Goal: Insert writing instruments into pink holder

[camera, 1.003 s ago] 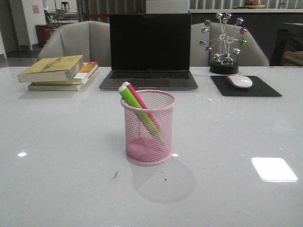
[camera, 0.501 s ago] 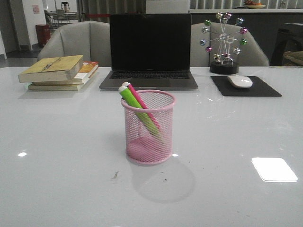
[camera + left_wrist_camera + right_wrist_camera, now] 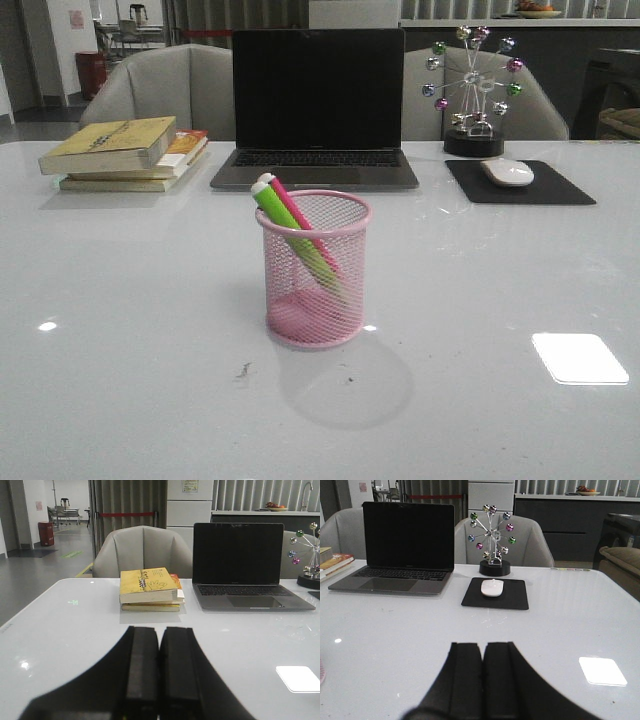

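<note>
The pink holder (image 3: 313,270) stands upright in the middle of the white table in the front view. Inside it lean two writing instruments, tops tilted to the left over the rim: a thick lime-green marker (image 3: 290,235) with a white end and a slimmer magenta pen (image 3: 300,222) just behind it. Neither arm shows in the front view. My left gripper (image 3: 159,631) is shut with nothing between its fingers, high over bare table. My right gripper (image 3: 483,646) is likewise shut and empty; a sliver of the holder's pink edge (image 3: 321,672) shows at the frame's border.
A laptop (image 3: 316,105) stands open at the back centre, a stack of books (image 3: 125,152) back left, a white mouse (image 3: 507,172) on a black pad (image 3: 518,183) back right, and a ball-spoke ornament (image 3: 472,90) behind it. Grey chairs (image 3: 165,90) stand beyond the table.
</note>
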Tool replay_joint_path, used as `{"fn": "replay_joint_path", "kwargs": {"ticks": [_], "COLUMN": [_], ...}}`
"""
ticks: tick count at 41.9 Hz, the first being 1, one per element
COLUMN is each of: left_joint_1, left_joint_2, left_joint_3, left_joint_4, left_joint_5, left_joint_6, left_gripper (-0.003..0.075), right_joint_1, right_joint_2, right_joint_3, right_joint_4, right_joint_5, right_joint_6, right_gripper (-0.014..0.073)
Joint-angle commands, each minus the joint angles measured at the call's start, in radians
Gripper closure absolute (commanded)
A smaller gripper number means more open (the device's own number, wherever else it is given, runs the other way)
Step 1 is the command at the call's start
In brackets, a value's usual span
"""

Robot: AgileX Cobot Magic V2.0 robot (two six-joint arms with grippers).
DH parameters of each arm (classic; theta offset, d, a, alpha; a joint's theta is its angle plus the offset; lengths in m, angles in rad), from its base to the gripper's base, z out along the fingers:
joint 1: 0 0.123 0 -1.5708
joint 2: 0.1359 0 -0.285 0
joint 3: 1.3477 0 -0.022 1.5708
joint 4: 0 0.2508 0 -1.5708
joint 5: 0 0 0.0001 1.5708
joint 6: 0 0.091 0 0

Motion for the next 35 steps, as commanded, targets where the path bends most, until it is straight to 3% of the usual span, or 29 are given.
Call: {"fn": "replay_joint_path", "kwargs": {"ticks": [1, 35], "left_joint_1": [0.001, 0.001], "left_joint_2": [-0.017, -0.017], "left_joint_3": [-0.001, -0.001], "left_joint_4": [-0.010, -0.010], "left_joint_5": [-0.092, -0.092], "left_joint_6": [0.000, 0.000], "left_gripper": [0.0625, 0.0625], "right_joint_1": [-0.008, -0.008], "right_joint_2": [-0.021, -0.021], "right_joint_3": [-0.012, -0.012], "right_joint_4": [0.026, 0.053], "right_joint_5": [-0.088, -0.060], "right_joint_6": [-0.009, -0.033], "right_gripper": [0.0536, 0.0536]}}
